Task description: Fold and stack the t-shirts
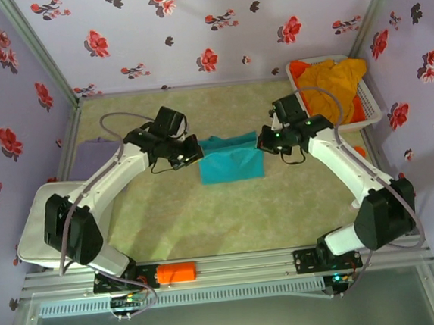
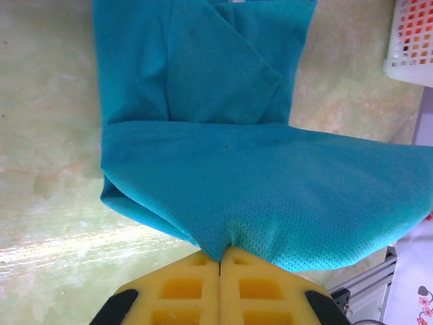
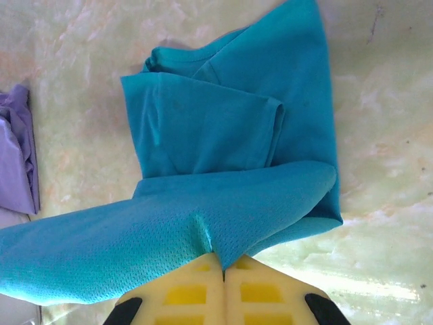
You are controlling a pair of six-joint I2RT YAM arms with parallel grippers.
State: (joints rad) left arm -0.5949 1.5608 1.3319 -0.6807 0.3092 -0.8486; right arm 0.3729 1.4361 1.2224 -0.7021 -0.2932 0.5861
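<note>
Table [image 1: 168, 212]: pale green, mottled, matte, lying under both arms.

Left arm [image 1: 104, 176]: we see it rise from its base, elbow out to the left, forearm slanting in toward mid-table. Right arm [image 1: 347, 168]: much the same on the other side, elbow out to the right and wrist turned inward.

Teal t-shirt [image 1: 231, 165]: at mid-table between the two wrists. It is a fine mesh knit, soft and partly folded. The far part lies flat with one short sleeve folded over the body. The near edge is raised and drawn taut between the two claws.

White slatted basket [image 1: 375, 97]: far right corner, with orange-yellow t-shirts [image 1: 331, 80] heaped in it and crumpled.

Lavender t-shirt [image 1: 94, 152]: left side of the table, well apart from the teal one, rumpled.

Left gripper [image 2: 220, 261]: yellow ribbed pads pressed together, with the teal edge pinched between them.

Right gripper [image 3: 223, 267]: the same, pads closed on the opposite end of that edge.
</note>
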